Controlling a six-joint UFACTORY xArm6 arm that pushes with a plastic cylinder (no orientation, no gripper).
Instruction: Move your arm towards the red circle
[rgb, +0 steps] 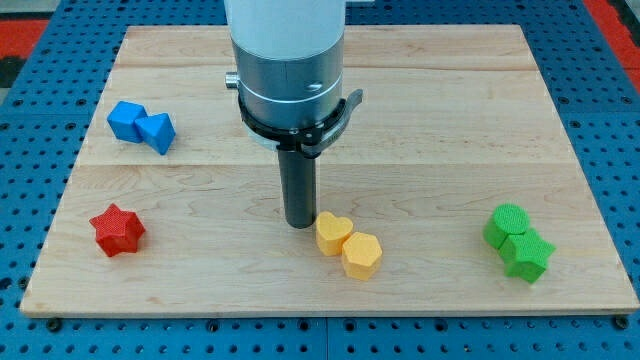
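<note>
My tip (300, 226) rests on the wooden board (420, 120) near the middle, just left of a yellow heart block (333, 233) and nearly touching it. A yellow hexagon block (362, 254) sits against the heart on its lower right. No red circle shows in this view; the only red block I see is a red star (117, 230) at the view's lower left, far to the left of my tip. The arm's wide grey body (287, 70) hides part of the board's top middle.
Two blue blocks (141, 126) touch each other at the view's upper left. A green round block (508, 223) and a green star block (527, 255) touch at the lower right. A blue perforated table (620, 150) surrounds the board.
</note>
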